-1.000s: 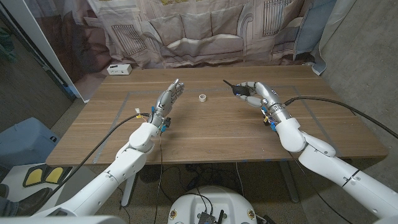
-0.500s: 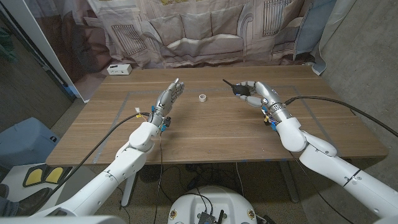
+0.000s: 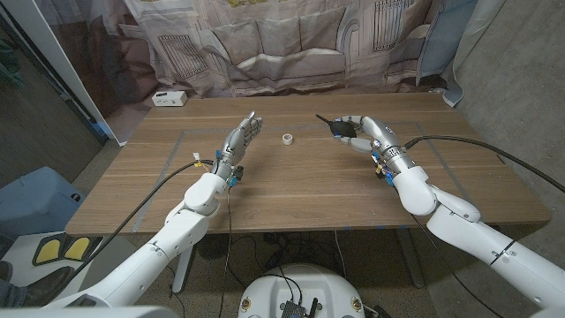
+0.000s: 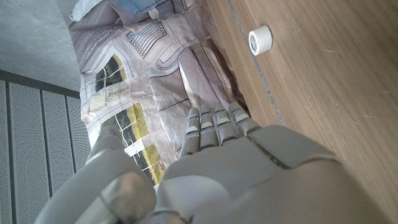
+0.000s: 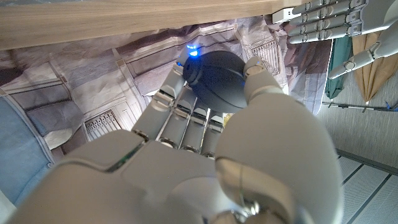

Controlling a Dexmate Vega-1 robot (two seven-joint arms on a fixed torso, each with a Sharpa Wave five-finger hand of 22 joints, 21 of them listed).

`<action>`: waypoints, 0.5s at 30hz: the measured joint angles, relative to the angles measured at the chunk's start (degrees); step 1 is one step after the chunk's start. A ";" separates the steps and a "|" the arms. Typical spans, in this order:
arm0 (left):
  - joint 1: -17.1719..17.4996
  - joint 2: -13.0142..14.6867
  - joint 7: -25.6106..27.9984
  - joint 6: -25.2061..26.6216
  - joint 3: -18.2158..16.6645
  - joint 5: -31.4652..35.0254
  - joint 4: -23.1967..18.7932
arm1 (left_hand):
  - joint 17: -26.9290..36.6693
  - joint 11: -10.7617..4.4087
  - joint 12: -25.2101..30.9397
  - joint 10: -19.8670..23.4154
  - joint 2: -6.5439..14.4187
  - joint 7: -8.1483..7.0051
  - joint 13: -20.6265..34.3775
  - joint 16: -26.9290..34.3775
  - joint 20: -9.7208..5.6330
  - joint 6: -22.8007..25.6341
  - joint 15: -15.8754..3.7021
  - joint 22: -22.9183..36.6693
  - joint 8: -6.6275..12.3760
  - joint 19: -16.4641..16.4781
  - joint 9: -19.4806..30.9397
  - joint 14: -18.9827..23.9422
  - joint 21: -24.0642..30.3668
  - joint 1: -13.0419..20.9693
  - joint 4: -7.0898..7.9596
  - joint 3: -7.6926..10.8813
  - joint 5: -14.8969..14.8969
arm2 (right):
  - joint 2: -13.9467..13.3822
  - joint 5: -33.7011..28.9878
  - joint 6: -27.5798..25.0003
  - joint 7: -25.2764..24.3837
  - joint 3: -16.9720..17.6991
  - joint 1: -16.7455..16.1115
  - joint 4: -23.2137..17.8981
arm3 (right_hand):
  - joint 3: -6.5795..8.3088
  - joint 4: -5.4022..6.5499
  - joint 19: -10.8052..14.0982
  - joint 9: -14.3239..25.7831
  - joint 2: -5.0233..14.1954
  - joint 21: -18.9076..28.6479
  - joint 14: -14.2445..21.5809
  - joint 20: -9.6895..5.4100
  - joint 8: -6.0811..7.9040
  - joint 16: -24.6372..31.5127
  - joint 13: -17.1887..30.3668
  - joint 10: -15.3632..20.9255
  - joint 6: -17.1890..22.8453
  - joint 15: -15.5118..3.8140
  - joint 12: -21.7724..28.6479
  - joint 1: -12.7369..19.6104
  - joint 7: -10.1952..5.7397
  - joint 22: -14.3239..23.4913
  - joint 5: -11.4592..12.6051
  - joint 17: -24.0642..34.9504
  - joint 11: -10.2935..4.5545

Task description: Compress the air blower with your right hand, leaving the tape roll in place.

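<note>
My right hand (image 3: 360,132) is raised a little above the table on the right and grips the black air blower (image 3: 339,129), whose thin nozzle points toward the picture's left. In the right wrist view the fingers and thumb of that hand (image 5: 205,137) wrap the round black bulb of the blower (image 5: 214,79). A small white tape roll (image 3: 288,139) sits on the wooden table (image 3: 291,190) between both hands, and it shows as the tape roll (image 4: 260,40) in the left wrist view. My left hand (image 3: 240,140) stands with fingers straight and holds nothing, the same hand (image 4: 217,162) seen from behind.
A white box (image 3: 168,98) lies at the table's far left corner. A printed fabric backdrop (image 3: 291,44) hangs behind the table. Cables trail from both wrists across the tabletop. My left hand's fingers (image 5: 323,18) also appear in the right wrist view.
</note>
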 measured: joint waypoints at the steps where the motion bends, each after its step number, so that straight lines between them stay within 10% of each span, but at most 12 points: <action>1: 0.00 -0.01 0.00 0.00 0.00 0.00 0.00 | 0.00 0.00 0.00 0.00 0.00 0.00 0.00 0.00 0.00 0.00 0.00 0.00 0.00 0.00 0.00 0.00 0.00 0.00 0.00 0.00 0.00 | 0.00 0.00 0.00 0.00 0.02 0.00 0.00 | 0.00 0.00 0.00 0.00 0.00 0.00 0.00 0.00 0.00 0.00 0.00 0.00 -0.16 0.00 0.00 0.00 -0.16 0.00 0.00 0.00 0.00; 15: 0.01 -0.10 0.26 0.26 0.18 0.04 0.02 | 0.00 0.00 0.00 0.00 0.00 0.00 0.00 0.00 0.00 0.00 0.00 0.00 0.00 0.00 0.00 0.00 0.00 0.00 0.00 0.00 0.00 | 0.03 -0.12 0.21 -0.48 0.27 -0.22 0.18 | -0.21 -0.21 0.01 -0.01 0.03 0.01 0.01 0.00 0.00 0.24 0.00 0.00 -0.20 0.00 0.24 0.03 -0.20 0.00 0.00 0.27 0.00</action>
